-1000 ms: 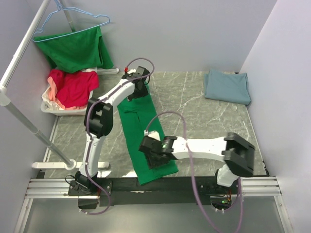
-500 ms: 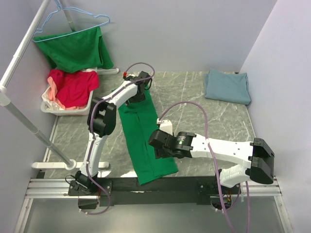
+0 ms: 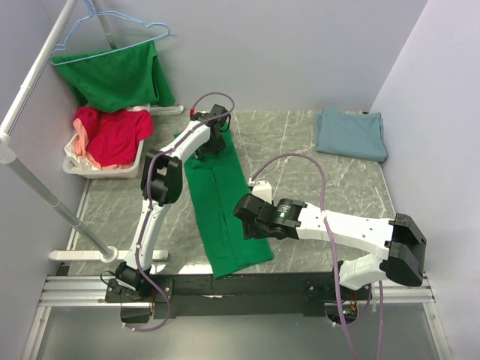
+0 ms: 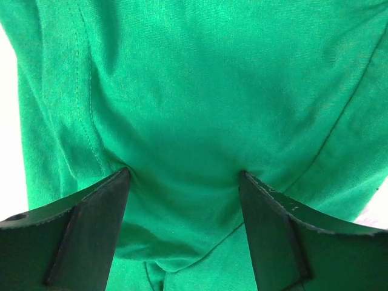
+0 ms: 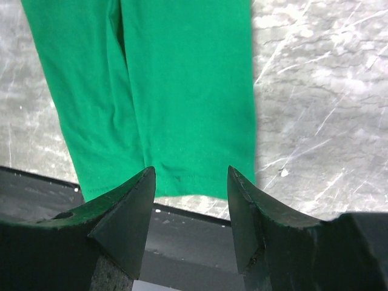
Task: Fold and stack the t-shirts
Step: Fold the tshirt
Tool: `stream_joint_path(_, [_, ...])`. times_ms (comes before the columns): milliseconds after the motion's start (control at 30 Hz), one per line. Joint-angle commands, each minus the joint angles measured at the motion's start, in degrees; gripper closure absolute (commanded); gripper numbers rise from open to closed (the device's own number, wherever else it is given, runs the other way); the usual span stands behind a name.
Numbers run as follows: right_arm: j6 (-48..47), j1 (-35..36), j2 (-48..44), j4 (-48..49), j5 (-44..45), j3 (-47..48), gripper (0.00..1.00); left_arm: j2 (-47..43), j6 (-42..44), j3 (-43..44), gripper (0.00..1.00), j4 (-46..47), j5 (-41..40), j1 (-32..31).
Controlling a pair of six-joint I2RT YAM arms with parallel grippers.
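A bright green t-shirt [image 3: 221, 206] lies folded into a long narrow strip that runs from near the table's back to the near edge. My left gripper [image 3: 211, 144] is at the strip's far end. In the left wrist view it [image 4: 183, 174] is open, its tips pressed into the green t-shirt [image 4: 194, 91], with cloth bunched between them. My right gripper [image 3: 251, 229] hovers over the strip's near end. In the right wrist view it [image 5: 191, 173] is open and empty, just above the green hem [image 5: 182, 121]. A blue-grey t-shirt [image 3: 351, 133] lies folded at the back right.
Another green t-shirt [image 3: 116, 75] hangs on a blue hanger at the back left. Below it a white basket [image 3: 75, 166] holds red and pink t-shirts [image 3: 112, 135]. A white rack pole [image 3: 45, 191] slants down the left side. A black rail [image 5: 194, 236] runs along the near table edge.
My right arm has stretched out, and its gripper has drawn back from the hem towards mid-strip. My left gripper has lowered onto the strip's far end.
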Motion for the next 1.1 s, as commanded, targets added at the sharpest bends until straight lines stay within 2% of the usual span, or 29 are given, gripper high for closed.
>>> stream_joint_path(0, [-0.69, -2.12, -1.31, 0.68, 0.73, 0.04, 0.42, 3.12, 2.51, 3.77, 0.21, 4.09, 4.47, 2.23])
stream_joint_path(200, [-2.27, -4.32, 0.62, 1.55, -0.32, 0.48, 0.42, 3.47, 8.57, 3.33, 0.19, 13.93, 10.53, 2.94])
stream_joint_path(333, [-3.06, -5.64, 2.20, 2.26, -0.85, 0.39, 0.42, 2.95, 14.10, 2.46, 0.18, 25.69, 18.52, 3.11])
stream_joint_path(433, [-3.68, -6.52, 3.17, 3.48, -1.37, -0.31, 0.42, 0.85, 17.78, -1.23, 0.15, 35.26, 20.12, 3.02])
stream_joint_path(533, [-3.77, -7.31, 4.31, 4.63, -1.99, -1.19, 0.42, 0.14, 21.83, -2.29, 0.09, 39.60, 22.84, 3.02])
stream_joint_path(567, [-3.77, -7.31, 4.84, 4.63, -2.08, -1.36, 0.43, 0.40, 22.46, -1.25, 0.05, 41.27, 23.80, 3.02])
stream_joint_path(667, [-3.07, -7.31, 4.93, 4.54, -1.82, -1.89, 0.43, 2.15, 24.04, 3.14, 0.01, 41.20, 26.44, 3.02])
stream_joint_path(733, [-2.71, -7.40, 4.49, 4.89, -1.55, -2.42, 0.43, 1.37, 23.70, 4.21, 0.01, 40.41, 25.66, 2.85])
stream_joint_path(800, [-2.45, -7.49, 3.97, 5.16, -1.38, -2.77, 0.43, -1.52, 22.99, -0.51, 0.01, 42.93, 21.99, 2.76])
stream_joint_path(933, [-2.54, -7.75, 3.79, 6.30, -0.85, -2.95, 0.43, -13.82, 20.89, -14.12, 0.00, 49.10, 15.56, 2.67])
stream_joint_path(1067, [-2.36, -9.06, 5.28, 9.10, -2.34, -4.35, 0.43, -20.51, 19.04, -16.09, 0.01, 41.67, 8.19, 1.62])
